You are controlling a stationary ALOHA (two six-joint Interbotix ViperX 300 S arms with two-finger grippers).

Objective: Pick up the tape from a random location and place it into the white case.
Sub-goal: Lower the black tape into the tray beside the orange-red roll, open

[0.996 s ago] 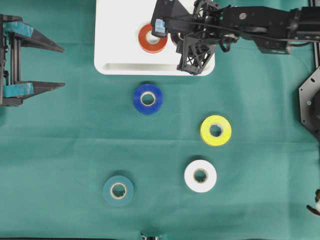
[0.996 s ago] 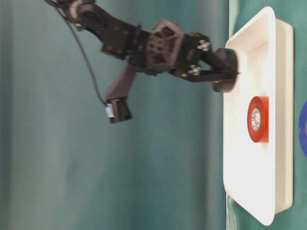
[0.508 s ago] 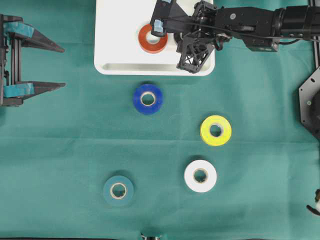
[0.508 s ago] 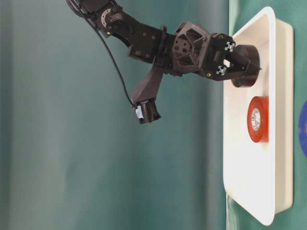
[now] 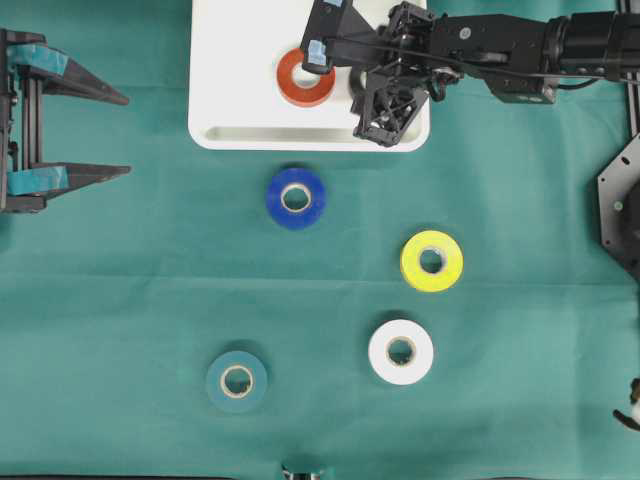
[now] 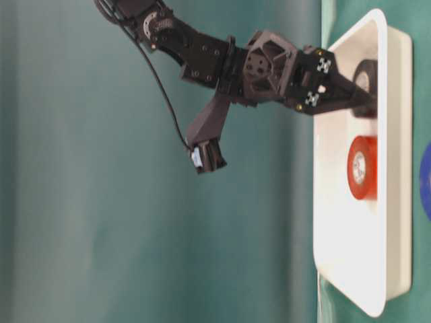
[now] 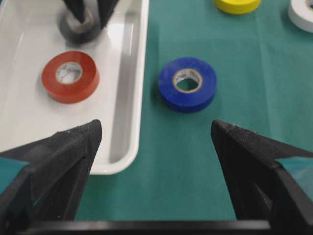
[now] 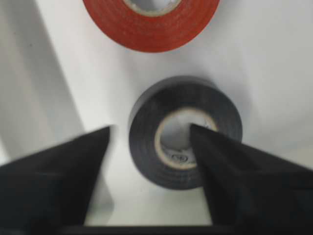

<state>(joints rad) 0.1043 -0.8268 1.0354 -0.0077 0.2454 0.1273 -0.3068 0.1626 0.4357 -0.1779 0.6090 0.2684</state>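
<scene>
With its jaws spread, one finger inside the core and the other outside the wall, the right end effector [image 8: 149, 147] straddles the black tape [image 8: 186, 147], which lies flat in the white case [image 5: 240, 60] beside the red roll [image 5: 305, 77]. My worry is the retreat: if the inner finger drags on the cardboard core as the arm lifts, the roll could tip or skid into its red neighbour. Over the tabletop at the side, the left end effector [image 7: 156, 147] hangs wide apart, holding nothing.

green cloth [image 5: 520, 400]
</scene>
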